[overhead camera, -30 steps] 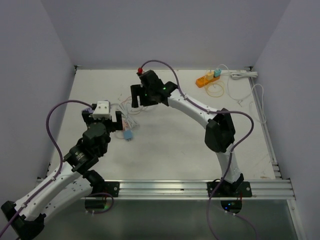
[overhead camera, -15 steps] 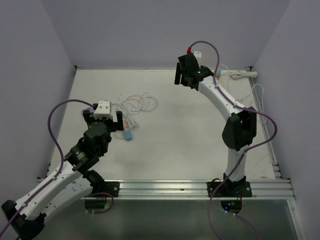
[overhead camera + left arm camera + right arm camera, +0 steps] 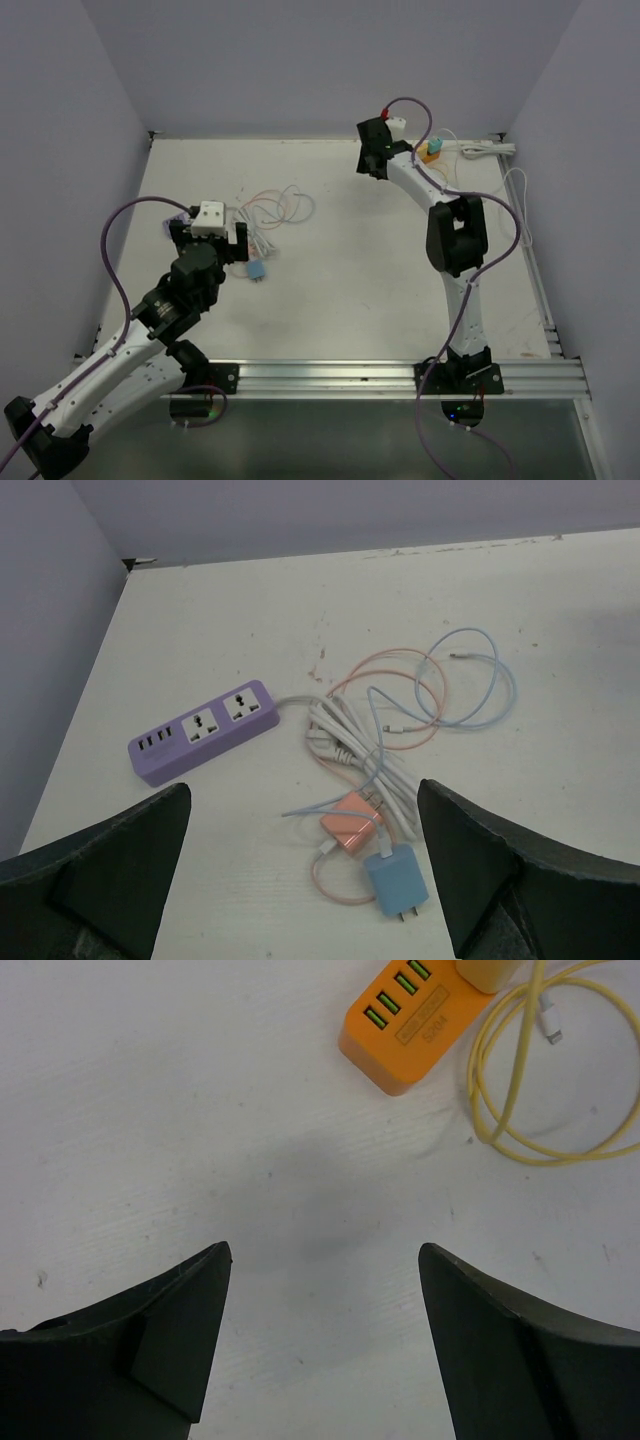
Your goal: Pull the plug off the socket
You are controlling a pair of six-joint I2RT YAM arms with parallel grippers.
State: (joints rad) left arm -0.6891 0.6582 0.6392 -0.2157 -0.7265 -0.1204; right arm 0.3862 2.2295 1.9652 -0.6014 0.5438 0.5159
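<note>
Two arms work a white table (image 3: 350,290) walled in pale purple. We see the right gripper (image 3: 322,1252) hovering at the far side of the table, just beside an orange power strip (image 3: 405,1025). Its fingers (image 3: 140,1350) stand wide apart with only bare tabletop between them. From the right wrist camera, a yellow plug (image 3: 490,972) sits in the strip at the top edge of the view, touching it. A yellow cable (image 3: 550,1080) lies looped on the table just right of the strip. From above, the right gripper (image 3: 373,168) hangs left of the strip (image 3: 430,153), whose near end the arm hides, and a teal plug (image 3: 437,144) shows on it. A bundled white cord lies near the far right corner.

On the other side of the table, the left gripper (image 3: 208,240) is poised over a second cluster, its fingers (image 3: 120,870) also spread wide and holding nothing. Its wrist camera shows us a purple power strip (image 3: 205,730) lying flat with its sockets bare, well apart from the orange one. A bundled white cord (image 3: 365,755) runs from its right end. An orange adapter (image 3: 348,825) and a blue adapter (image 3: 397,880) lie touching each other beside the bundle. Thin pink (image 3: 400,695) and pale blue (image 3: 480,675) cables loop across the table beyond them.
</note>
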